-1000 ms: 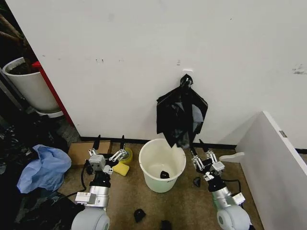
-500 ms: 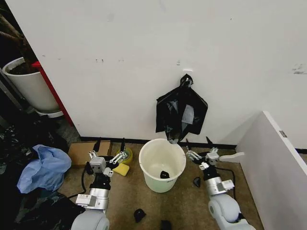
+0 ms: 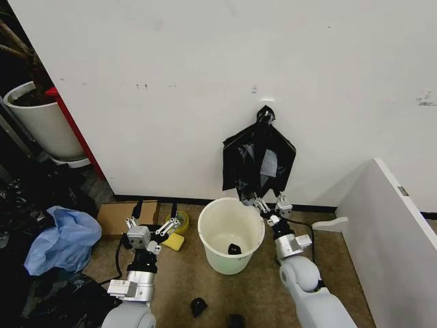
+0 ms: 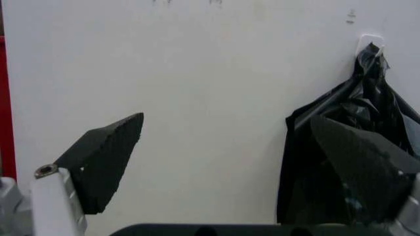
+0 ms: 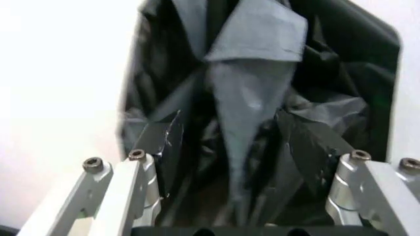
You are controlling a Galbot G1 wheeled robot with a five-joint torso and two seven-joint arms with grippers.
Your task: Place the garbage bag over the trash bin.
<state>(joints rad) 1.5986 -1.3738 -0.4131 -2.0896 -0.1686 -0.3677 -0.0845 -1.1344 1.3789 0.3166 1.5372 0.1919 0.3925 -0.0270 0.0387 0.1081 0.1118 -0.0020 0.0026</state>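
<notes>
Against the lower hem of the garbage bag (image 3: 259,161), the right gripper (image 3: 269,203) stands with its jaws partly open, one finger to each side of the hanging plastic, nothing clamped. That bag hangs from a hook (image 3: 266,104) on the white wall (image 3: 205,75), directly above the trash bin's (image 3: 231,234) far rim. Left of the bin, the left gripper (image 3: 155,209) points at the wall, jaws wide apart and empty, near a yellow sponge (image 3: 173,241).
</notes>
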